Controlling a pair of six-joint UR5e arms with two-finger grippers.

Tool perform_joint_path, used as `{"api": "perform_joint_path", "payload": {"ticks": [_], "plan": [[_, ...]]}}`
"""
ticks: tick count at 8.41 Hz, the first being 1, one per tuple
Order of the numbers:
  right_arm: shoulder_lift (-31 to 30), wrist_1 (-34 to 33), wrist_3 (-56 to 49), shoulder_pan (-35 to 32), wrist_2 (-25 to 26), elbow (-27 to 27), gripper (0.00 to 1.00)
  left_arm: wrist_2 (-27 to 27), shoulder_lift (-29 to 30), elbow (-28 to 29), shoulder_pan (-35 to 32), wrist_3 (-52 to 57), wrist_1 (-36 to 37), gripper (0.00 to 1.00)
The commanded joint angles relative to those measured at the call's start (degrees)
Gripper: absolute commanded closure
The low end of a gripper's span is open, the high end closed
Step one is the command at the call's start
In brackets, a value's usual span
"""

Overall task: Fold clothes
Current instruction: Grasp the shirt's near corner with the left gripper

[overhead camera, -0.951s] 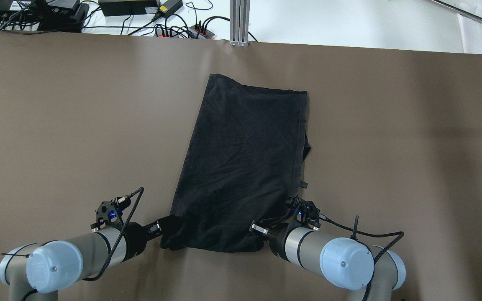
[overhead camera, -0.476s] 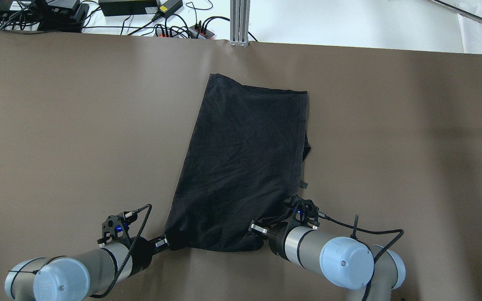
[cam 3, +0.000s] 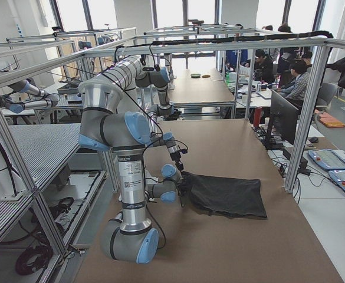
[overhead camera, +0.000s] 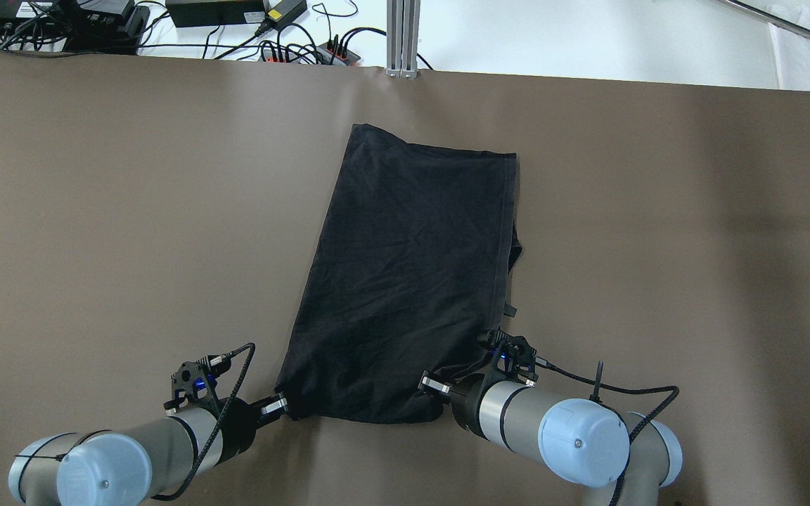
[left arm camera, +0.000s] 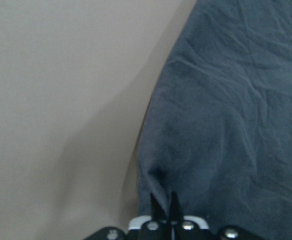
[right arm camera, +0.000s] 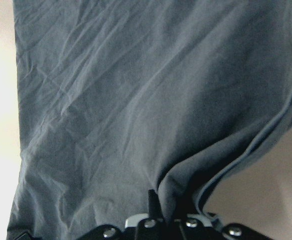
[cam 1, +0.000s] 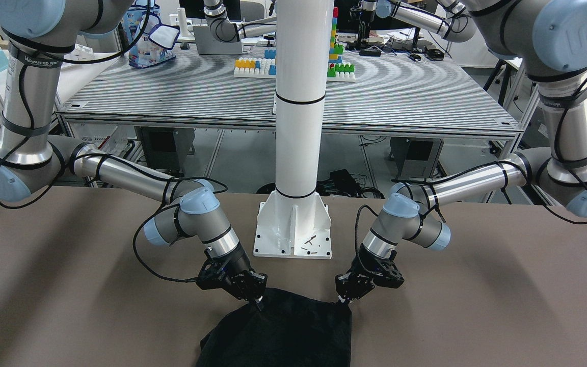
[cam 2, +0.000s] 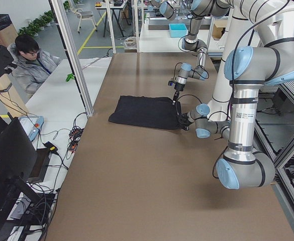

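The left claw (left arm camera: 161, 202) is pinched together on the near-left corner of the black garment (overhead camera: 412, 267). The right claw (cam 1: 258, 303) is clamped on the near-right corner, its fingers mostly buried in a fold. The garment lies on the brown bench (overhead camera: 95, 211), stretching away from the robot.

Legible text, located against the white pillar (cam 1: 298, 127):
- Black band (cam 1: 44, 60) on the right arm (cam 1: 23, 102), view-left of the pillar in the front-facing view: reads approx. "WANJEED".
- Blue joint cap (cam 1: 571, 28) on the left arm (cam 1: 568, 122), on the pillar's other side: "UR" logo.
- Monitor (cam 2: 6, 165), well away from the pillar, off the table's corner: "HUAWEI".
- Arm sticker (cam 2: 235, 118): print too small to read.
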State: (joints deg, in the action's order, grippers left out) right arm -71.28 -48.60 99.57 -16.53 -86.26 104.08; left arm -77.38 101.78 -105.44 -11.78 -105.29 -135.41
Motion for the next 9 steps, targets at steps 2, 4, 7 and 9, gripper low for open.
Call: {"api": "perform_joint_path", "payload": {"ticks": [2, 4, 7, 9], "plan": [[-2.1, -0.1, -0.2, 0.0, -5.5, 3.7, 1.00, -3.8, -0.8, -7.8, -0.4, 0.0, 0.0, 1.00], [-4.6, -0.1, -0.2, 0.5, -9.4, 8.3, 1.00, -3.9, -3.1, -13.4, -0.2, 0.0, 0.0, 1.00], [-8.0, -0.1, -0.1, 2.2, -11.3, 14.3, 1.00, -5.0, -4.5, -18.8, 1.8, -0.1, 0.0, 1.00], [-7.3, -0.1, -0.2, -0.7, -11.2, 13.7, 1.00, -9.0, -3.4, -18.2, -2.5, 0.3, 0.1, 1.00]]}}
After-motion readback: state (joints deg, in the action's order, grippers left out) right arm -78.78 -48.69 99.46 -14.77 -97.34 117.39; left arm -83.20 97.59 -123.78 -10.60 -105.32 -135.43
